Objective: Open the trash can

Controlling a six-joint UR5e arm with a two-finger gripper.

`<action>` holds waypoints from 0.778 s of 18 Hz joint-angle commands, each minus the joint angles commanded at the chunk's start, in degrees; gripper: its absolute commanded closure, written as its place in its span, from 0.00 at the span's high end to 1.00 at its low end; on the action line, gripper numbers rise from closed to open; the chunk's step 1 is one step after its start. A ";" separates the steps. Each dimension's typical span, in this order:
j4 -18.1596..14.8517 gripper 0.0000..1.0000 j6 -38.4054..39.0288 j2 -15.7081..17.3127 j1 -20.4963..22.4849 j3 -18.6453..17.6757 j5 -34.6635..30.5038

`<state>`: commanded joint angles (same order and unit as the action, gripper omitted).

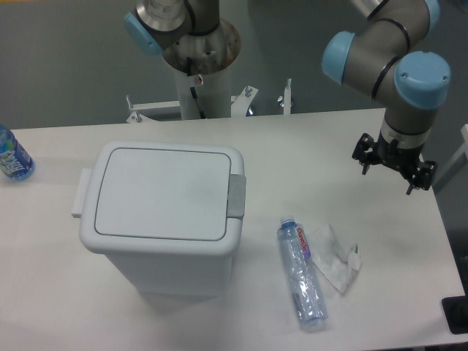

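The trash can (161,212) is a large light-grey rectangular bin standing on the left half of the white table. Its flat lid (161,191) lies shut. A darker grey push-button tab (236,196) sits on its right rim, and a small hinge lug juts out on the left side. My gripper (395,167) hangs from the arm at the right side of the table, far to the right of the bin and above the tabletop. Its black fingers (365,155) stick out to both sides of the wrist, spread apart, with nothing between them.
A clear plastic bottle (301,272) lies on the table right of the bin, next to a crumpled white wrapper (335,260). A blue bottle (12,155) stands at the far left edge. The arm's base column (199,69) rises behind the table.
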<state>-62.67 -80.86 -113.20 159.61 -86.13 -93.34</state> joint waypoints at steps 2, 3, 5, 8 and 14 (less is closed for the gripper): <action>0.09 1.00 0.00 0.00 0.00 -0.09 0.00; 0.09 1.00 0.00 0.09 0.00 -0.09 0.00; -0.09 1.00 0.09 0.35 -0.09 -0.09 0.17; -0.09 1.00 0.09 0.53 -0.35 -0.18 0.79; 0.00 1.00 4.29 1.05 0.09 -0.44 6.14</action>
<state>-62.67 -76.57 -112.15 159.70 -86.57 -87.19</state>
